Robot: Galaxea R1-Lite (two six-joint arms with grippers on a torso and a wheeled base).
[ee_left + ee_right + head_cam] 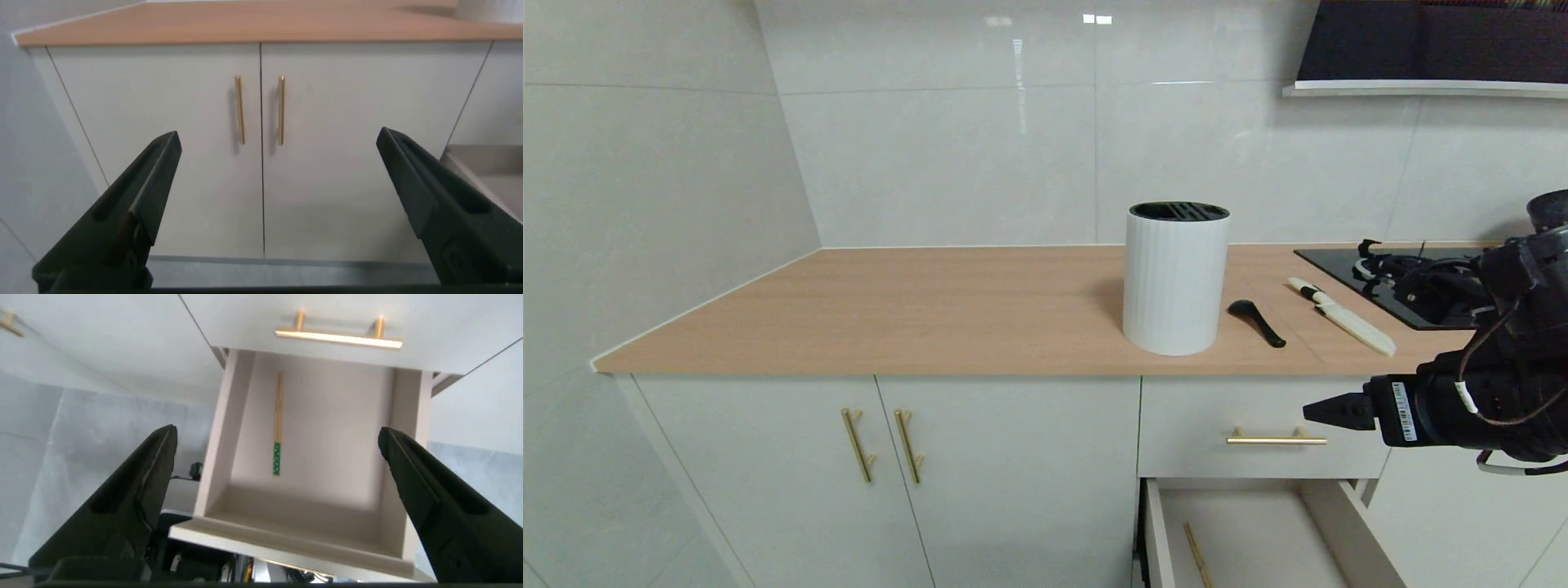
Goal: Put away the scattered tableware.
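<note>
Black spoon (1255,320) and pale-bladed knife (1342,316), flat on surface (931,302) beside white ribbed holder (1175,278); light, rigid, probably slick, best pinched across handle, blade avoided; right hand (1330,411) spread above open drawer (343,457), left hand (278,143) spread before cupboard doors (351,163).

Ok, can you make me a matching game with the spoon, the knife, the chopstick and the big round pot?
Things: 1 spoon; 2 knife; 3 chopstick; 4 pot.
Matches: A white, upright on the counter; B lying in the open drawer; C black, beside the pot; D cream, nearest the stove.
Pairs: 1-C, 2-D, 3-B, 4-A.
</note>
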